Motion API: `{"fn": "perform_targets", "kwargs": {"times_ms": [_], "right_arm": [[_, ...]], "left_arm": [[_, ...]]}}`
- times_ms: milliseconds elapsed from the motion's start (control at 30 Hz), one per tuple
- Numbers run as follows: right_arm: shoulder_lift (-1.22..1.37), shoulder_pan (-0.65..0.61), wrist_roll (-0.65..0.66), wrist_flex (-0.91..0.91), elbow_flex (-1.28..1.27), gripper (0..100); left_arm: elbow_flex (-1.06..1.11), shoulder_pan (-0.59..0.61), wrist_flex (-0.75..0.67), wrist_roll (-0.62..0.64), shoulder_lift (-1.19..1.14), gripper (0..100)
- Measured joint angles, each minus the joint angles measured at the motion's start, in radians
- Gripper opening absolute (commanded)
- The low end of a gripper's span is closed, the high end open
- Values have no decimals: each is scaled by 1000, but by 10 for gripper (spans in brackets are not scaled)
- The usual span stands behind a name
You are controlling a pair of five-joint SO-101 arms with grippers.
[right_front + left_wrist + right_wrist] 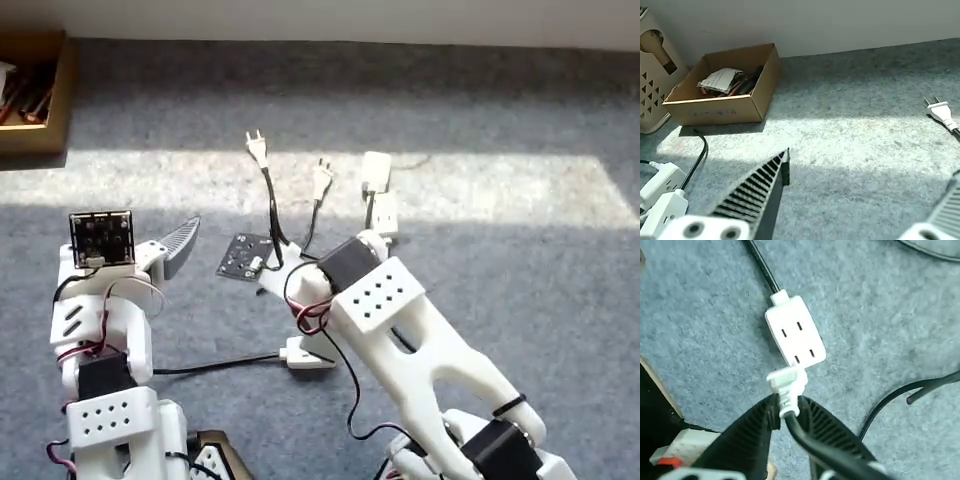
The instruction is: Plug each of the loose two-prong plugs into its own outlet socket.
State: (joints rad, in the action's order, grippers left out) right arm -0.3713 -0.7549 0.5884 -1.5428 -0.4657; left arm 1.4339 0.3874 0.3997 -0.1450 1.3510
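Note:
My right gripper (789, 412) is shut on a white two-prong plug (787, 382) with a black cable. The plug's front meets the end face of a white outlet block (795, 335); its prongs are hidden. In the high view this outlet block (305, 355) lies under my right arm. Two loose white plugs (258, 148) (322, 178) lie farther back on the carpet with black cables. My left gripper (182, 247) (860, 200) hangs open above the carpet at the left, holding nothing. One loose plug (942, 111) lies beyond it.
Two white socket adapters (376, 170) (385, 215) lie behind my right arm, and the small black board (243, 257) between the arms is my right wrist's camera board. A cardboard box (725, 95) of odds and ends and a white basket (650, 55) stand by the wall. White outlet blocks (662, 182) lie near my left arm.

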Motion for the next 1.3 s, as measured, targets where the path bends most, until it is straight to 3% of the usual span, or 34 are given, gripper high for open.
{"fn": "perform_targets", "kwargs": {"times_ms": [1300], "right_arm": [[-12, 60, 107, 146, -126, 5]], "left_arm": [[17, 9, 0, 0, 0, 447]]}}
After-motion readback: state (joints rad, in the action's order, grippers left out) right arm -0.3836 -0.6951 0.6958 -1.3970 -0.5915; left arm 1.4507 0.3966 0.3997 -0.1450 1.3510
